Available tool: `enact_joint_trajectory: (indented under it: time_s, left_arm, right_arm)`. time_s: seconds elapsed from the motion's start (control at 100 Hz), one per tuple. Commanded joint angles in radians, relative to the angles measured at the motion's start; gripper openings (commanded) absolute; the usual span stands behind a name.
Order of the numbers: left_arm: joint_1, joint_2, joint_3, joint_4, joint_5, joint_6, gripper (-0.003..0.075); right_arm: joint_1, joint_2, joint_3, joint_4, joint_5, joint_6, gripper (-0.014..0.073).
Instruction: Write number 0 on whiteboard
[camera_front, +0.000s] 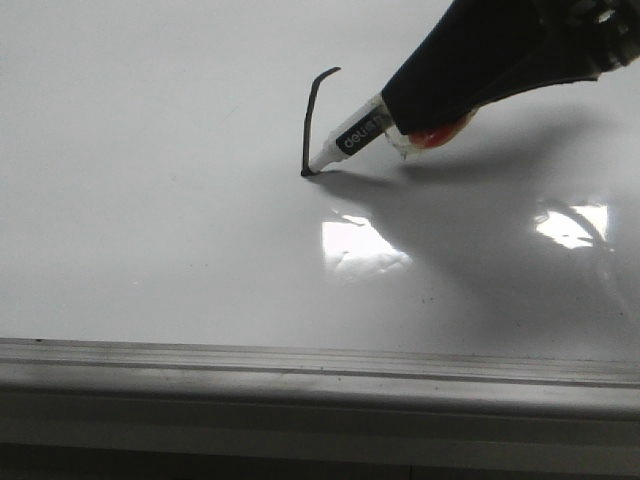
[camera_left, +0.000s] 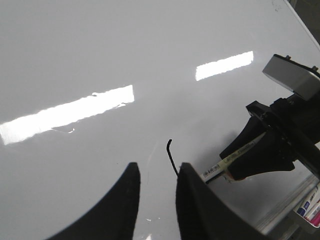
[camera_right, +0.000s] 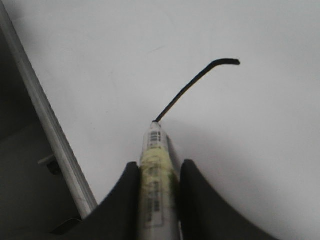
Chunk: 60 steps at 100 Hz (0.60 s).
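Observation:
The whiteboard (camera_front: 150, 250) (camera_left: 100, 50) (camera_right: 260, 150) lies flat and glossy. Of the number 0 I see one thin black stroke (camera_front: 312, 120) (camera_left: 171, 156) (camera_right: 192, 85), hooked at its far end. A white marker (camera_front: 355, 135) (camera_left: 225, 162) (camera_right: 154, 145) with a yellowish tape band touches the board with its tip at the stroke's near end. My right gripper (camera_front: 400, 110) (camera_left: 255, 150) (camera_right: 159, 166) is shut on the marker, which slants down to the left. My left gripper (camera_left: 157, 166) hovers open over the board just left of the stroke, nothing between its fingers. It is outside the front view.
A grey metal frame rail (camera_front: 320, 375) (camera_right: 45, 115) (camera_left: 285, 210) runs along the board's near edge. Bright light strips (camera_front: 360, 245) (camera_left: 70, 112) reflect on the surface. Some coloured packaging (camera_left: 310, 207) lies past the rail.

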Motion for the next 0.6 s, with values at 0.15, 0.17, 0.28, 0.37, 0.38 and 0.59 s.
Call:
enact_joint_trajectory:
  time_s: [0.15,0.17,0.28,0.37,0.38,0.59]
  left_arm:
    - [-0.008,0.007,-0.027,0.017,-0.053,-0.011,0.0155]
    - [-0.008,0.007,-0.027,0.017,-0.053,-0.011,0.0155]
    - [-0.008,0.007,-0.027,0.017,-0.053,-0.011,0.0155]
    - [-0.008,0.007,-0.027,0.017,-0.053,-0.011,0.0155]
    - [-0.008,0.007,-0.027,0.017,-0.053,-0.011,0.0155]
    - [-0.008,0.007,-0.027,0.017,-0.053,-0.011,0.0155]
  right_arm:
    - [-0.011,-0.034,-0.024,-0.219,0.024,0.192,-0.0046]
    - [-0.011,-0.037,-0.024,-0.239,0.029,0.213,-0.0046]
    - [-0.011,-0.061,-0.024,-0.342,0.058,0.312,-0.0047]
    - [-0.011,-0.080,-0.024,-0.422,0.071,0.390,-0.0047]
    - [-0.011,-0.081,-0.024,-0.435,0.073,0.396,-0.0047]
    - [-0.011,-0.111,-0.024,-0.616,0.104,0.563,-0.0047]
